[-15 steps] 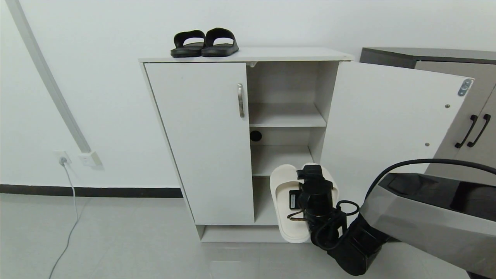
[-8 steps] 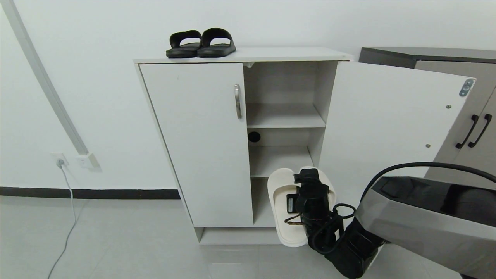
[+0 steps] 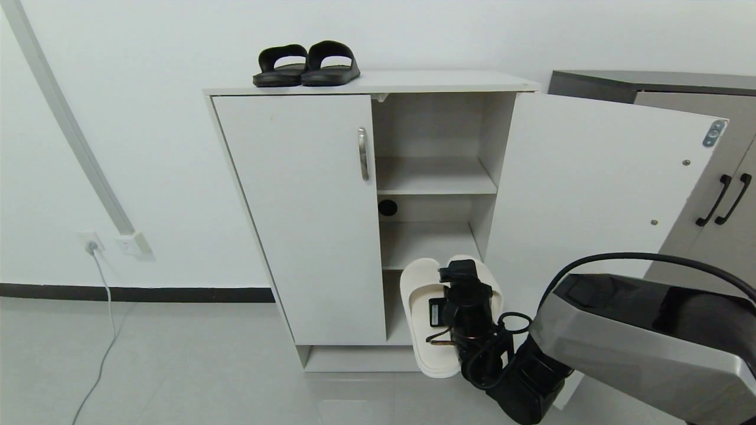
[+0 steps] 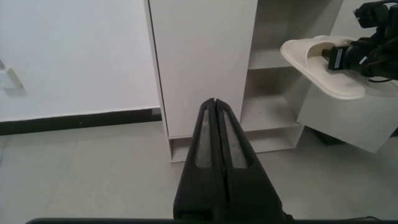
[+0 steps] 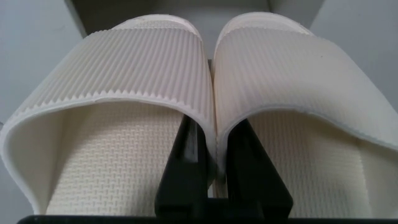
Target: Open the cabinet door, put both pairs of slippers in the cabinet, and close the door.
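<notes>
White wall and grey floor are seen behind a white cabinet (image 3: 449,81); its left door (image 3: 301,218) is shut, its right door (image 3: 590,189) is swung wide open. Black slippers (image 3: 307,64) are set side by side on the cabinet top, near its left end. White slippers (image 3: 420,321) are held in the air as a pair, just in front of the open right half, roughly level with the lower shelf (image 3: 425,242), toes toward the cabinet; whether the toes cross the shelf's front edge cannot be told. Right gripper (image 5: 214,162) is clamped on the two adjoining inner strap walls, one finger inside each slipper. Left gripper (image 4: 214,109) is closed with nothing in it, held low over the floor, facing the bottom of the shut left door. Upper shelf (image 3: 434,177) is bare
</notes>
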